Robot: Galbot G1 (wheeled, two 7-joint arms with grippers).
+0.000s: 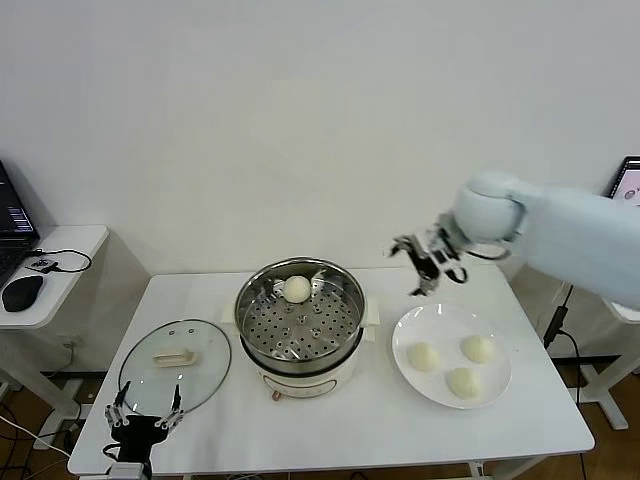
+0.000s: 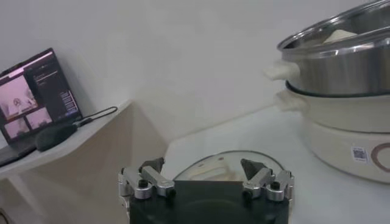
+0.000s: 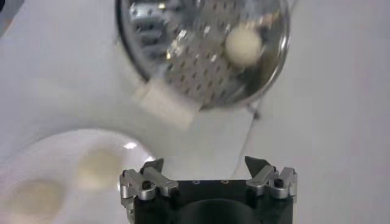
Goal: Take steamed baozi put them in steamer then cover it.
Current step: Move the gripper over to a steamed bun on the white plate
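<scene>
Surface (image 1: 330,420) is a white rectangular top against a plain white wall, with the steamer (image 1: 300,325) standing near its middle, uncovered. One steamed baozi (image 1: 297,289) lies on the perforated tray toward the wall side; three more (image 1: 462,365) sit on a white plate (image 1: 405,345) just right of the steamer. The cover (image 1: 175,362) lies flat left of the steamer. The left gripper (image 1: 146,413) hangs at the cover's near edge, fingers apart, empty. The right gripper (image 1: 418,265) hovers right of the steamer above the plate's far rim, fingers apart, empty. A side desk (image 1: 60,270) with a laptop (image 1: 12,225) and mouse (image 1: 20,292) stands farther left.
</scene>
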